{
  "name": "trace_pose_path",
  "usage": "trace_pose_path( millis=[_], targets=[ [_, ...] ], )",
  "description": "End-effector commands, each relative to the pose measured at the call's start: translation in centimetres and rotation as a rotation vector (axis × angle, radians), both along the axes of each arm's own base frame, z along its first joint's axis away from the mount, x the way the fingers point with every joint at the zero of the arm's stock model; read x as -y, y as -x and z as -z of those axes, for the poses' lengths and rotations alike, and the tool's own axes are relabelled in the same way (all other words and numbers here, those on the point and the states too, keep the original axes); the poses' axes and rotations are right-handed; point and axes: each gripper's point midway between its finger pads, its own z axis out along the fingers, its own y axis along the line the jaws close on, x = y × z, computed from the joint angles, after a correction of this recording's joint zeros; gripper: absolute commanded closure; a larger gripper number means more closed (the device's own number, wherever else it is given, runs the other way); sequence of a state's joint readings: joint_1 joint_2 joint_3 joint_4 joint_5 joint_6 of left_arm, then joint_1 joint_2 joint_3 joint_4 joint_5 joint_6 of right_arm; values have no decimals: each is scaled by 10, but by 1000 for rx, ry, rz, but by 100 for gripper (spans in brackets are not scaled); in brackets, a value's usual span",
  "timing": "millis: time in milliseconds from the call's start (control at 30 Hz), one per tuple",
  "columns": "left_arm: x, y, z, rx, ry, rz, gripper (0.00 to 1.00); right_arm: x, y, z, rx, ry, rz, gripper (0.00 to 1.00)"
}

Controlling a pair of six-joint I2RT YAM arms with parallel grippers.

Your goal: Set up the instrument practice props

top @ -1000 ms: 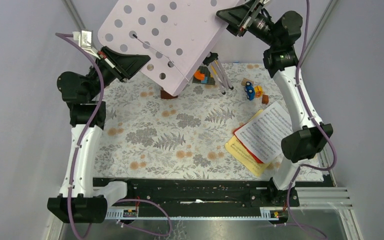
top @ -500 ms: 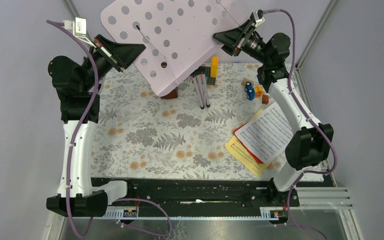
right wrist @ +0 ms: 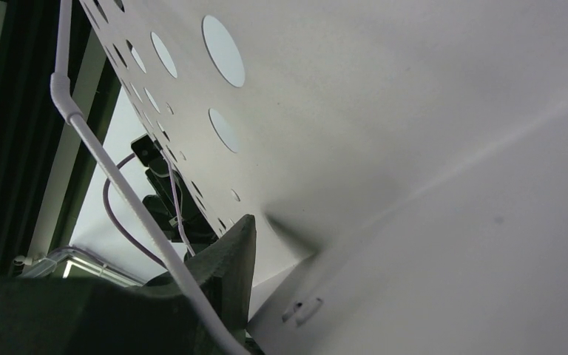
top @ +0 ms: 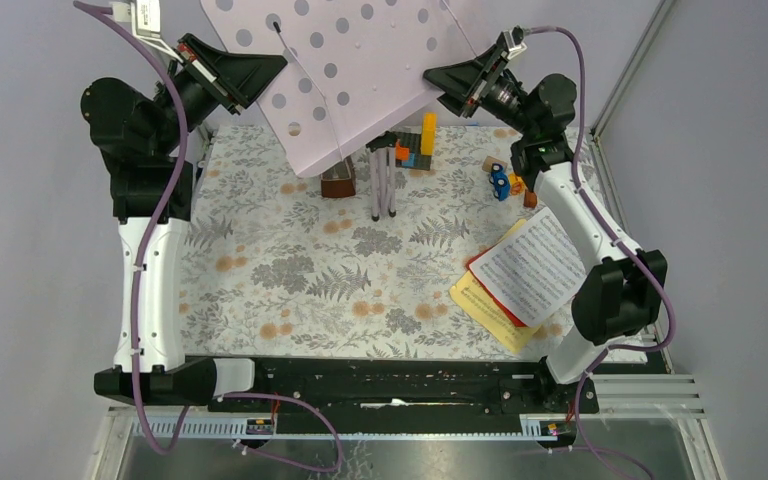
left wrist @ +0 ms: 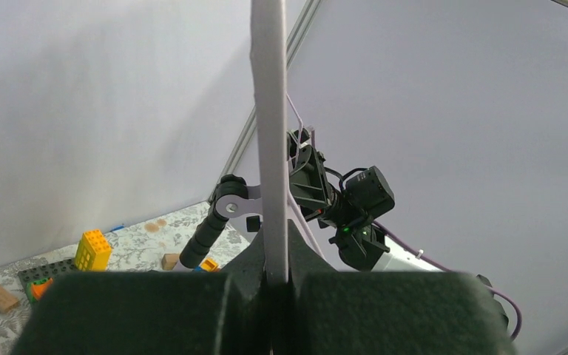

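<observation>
Since a second ago the left arm has lifted and the right arm has come down. The music-stand panel (top: 360,70) rides higher on the left and lower on the right, and the tripod (top: 383,188) beneath it has swung from a slant to hang almost straight down.

Nearest us, on the right, the sheet-music pages (top: 532,265) lie in a loose stack, white over red over yellow, beside the right arm and well apart from the stand. We judge they wait there until the panel can bear them.

Mid-table, the tripod legs hang folded together, not spread. Whether their tips touch the cloth we cannot tell. The toy blocks (top: 424,140) stand just behind them, and a brown block (top: 337,183) lies just to the left.

Farthest off, the panel is held in the air from both sides. The left gripper (left wrist: 270,279) is clamped tight on the left edge, the thin sheet pinched between its fingers. The right gripper (top: 430,80) is closed partway on the adjoining edge. Its wrist view shows one finger against the front face, the other hidden.

We judge the two-sided hold keeps the wide sheet from twisting while the legs dangle free. They need spreading before either grip lets go, or the stand will topple.
</observation>
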State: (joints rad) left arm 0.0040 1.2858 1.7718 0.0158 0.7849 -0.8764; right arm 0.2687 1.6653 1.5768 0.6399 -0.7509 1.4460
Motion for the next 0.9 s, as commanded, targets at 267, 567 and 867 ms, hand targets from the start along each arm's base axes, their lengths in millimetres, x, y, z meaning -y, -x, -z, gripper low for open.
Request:
trace_pose_path(
  millis=[267,567,867],
  targets=[
    [6,22,-3,150,35,-11,99,36,56,-65,337,-138,34,100],
    [23,19,20,117,19,30,64,58,26,-54,305,-144,113,100],
    [38,7,33,87,6,43,45,57,17,-49,296,-132,116,100]
  ],
)
